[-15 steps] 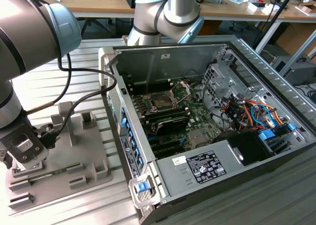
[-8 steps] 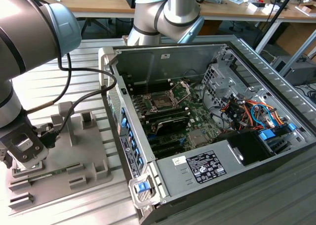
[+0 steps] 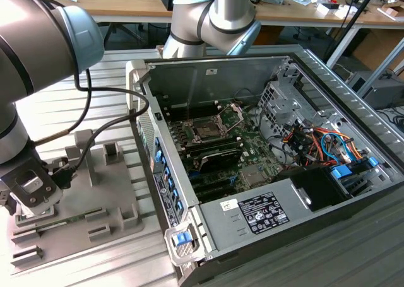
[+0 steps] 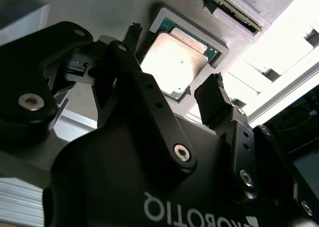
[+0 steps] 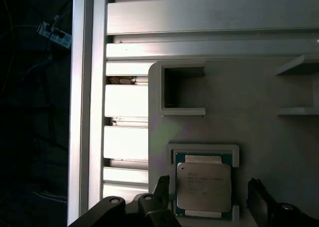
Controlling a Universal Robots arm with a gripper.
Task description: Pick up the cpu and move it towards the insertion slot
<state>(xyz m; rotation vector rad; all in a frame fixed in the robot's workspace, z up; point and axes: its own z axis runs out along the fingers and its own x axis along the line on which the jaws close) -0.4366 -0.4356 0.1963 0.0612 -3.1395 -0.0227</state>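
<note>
Cpu [image 5: 203, 187] flat in a raised grey frame [image 5: 202, 148], pale metal top up, squarely between the fingers [image 5: 160, 186] of the tool [image 5: 209, 188]. Tool spread wide and gripping nothing: in both wrist views one black finger on either side of the chip, each just outside the frame, neither touching the metal.

Around the frame, a grey fixture plate [image 3: 107, 192] with further raised pockets and blocks. Near the chip's frame in the second wrist view, a long memory stick [image 4: 230, 7] lying in its own holder. Under the plate, a tabletop [image 5: 199, 12] of slotted aluminium profile.

Seen in the exterior view, the arm's wrist [image 3: 28, 186] low over the plate's near corner, at the exterior view's left. To the exterior view's right of the plate, an open desktop computer case [image 3: 151, 142] lying on its side. Inside on the motherboard, the insertion slot [image 3: 205, 130], dark centre exposed with its metal bracket [image 3: 230, 113] swung up, well apart from the chip and the tool.
</note>
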